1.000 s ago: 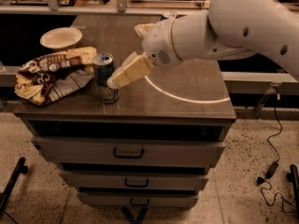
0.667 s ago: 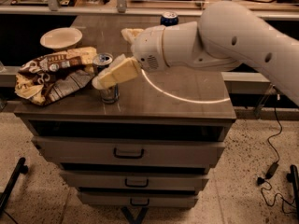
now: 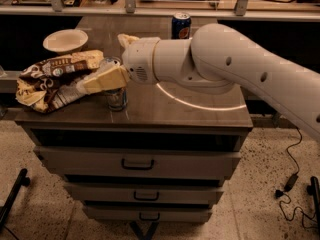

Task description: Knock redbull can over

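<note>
The dark brown tabletop (image 3: 200, 115) is the top of a drawer cabinet (image 3: 137, 163). On its front left part the redbull can (image 3: 117, 98) stands upright, just beside a crumpled brown-and-white snack bag (image 3: 52, 79) that lies along the left edge. Behind the bag sits a white bowl (image 3: 65, 40). A dark-blue Pepsi can (image 3: 181, 25) stands at the back edge, well apart from the rest. The hand (image 3: 102, 60) hovers over the front left, fingers spread, with the lower finger (image 3: 102, 80) crossing the redbull can's upper part.

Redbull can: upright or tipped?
Upright. The redbull can stands on its base on the cabinet top; the gripper is at its top.
</note>
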`<state>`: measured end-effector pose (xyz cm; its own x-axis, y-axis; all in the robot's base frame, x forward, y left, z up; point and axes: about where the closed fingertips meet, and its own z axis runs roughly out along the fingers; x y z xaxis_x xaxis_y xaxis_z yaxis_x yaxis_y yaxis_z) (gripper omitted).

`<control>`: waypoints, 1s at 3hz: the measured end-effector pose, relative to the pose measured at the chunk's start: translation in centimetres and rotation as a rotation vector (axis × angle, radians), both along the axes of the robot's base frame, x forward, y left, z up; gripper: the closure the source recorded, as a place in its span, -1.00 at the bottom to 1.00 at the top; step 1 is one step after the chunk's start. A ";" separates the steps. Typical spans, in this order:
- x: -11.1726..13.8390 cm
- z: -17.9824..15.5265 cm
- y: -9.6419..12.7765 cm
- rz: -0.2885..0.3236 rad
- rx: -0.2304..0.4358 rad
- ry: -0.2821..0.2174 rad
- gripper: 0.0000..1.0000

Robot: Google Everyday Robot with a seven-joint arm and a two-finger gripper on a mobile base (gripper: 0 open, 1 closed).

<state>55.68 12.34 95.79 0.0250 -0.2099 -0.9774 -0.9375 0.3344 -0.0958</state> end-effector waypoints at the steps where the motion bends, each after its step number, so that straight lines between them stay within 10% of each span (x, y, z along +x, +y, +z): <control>1: 0.4 0.2 0.0 -0.019 0.004 -0.006 -1.00; 3: 1.0 -1.1 0.0 0.023 0.014 0.010 -1.00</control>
